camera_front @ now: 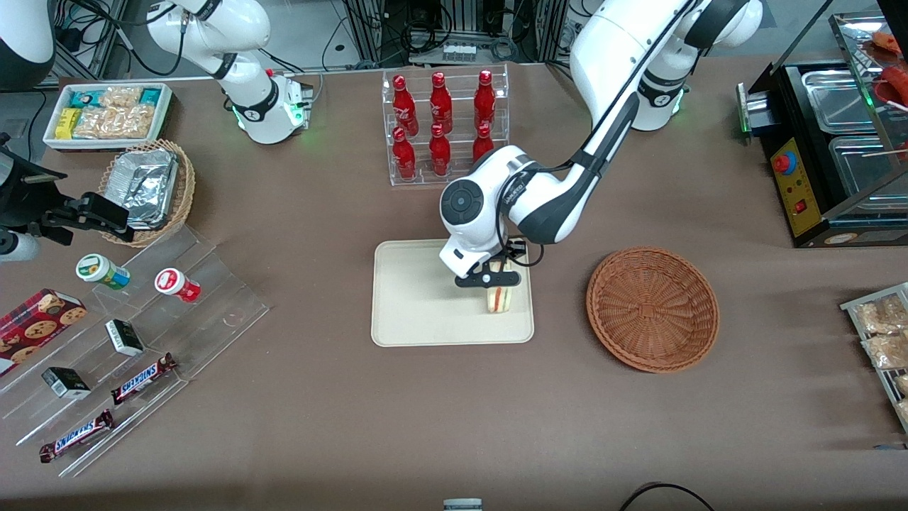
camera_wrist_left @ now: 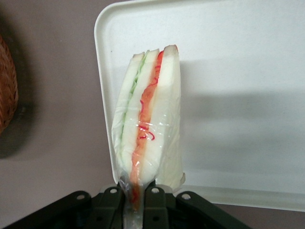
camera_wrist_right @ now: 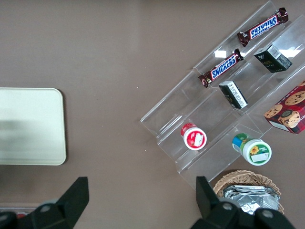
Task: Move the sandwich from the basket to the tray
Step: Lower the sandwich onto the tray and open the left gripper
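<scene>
The reddish wicker basket has nothing in it and sits on the brown table beside the tray, toward the working arm's end. The gripper hangs over the tray's basket-side edge with its fingers pinched tight on the plastic-wrapped sandwich, which hangs over the tray's corner area. Farther from the camera, a clear rack holds red bottles.

Your left gripper pinches the pale triangular sandwich over the cream-white rectangular tray, beside the reddish-brown wicker basket.
</scene>
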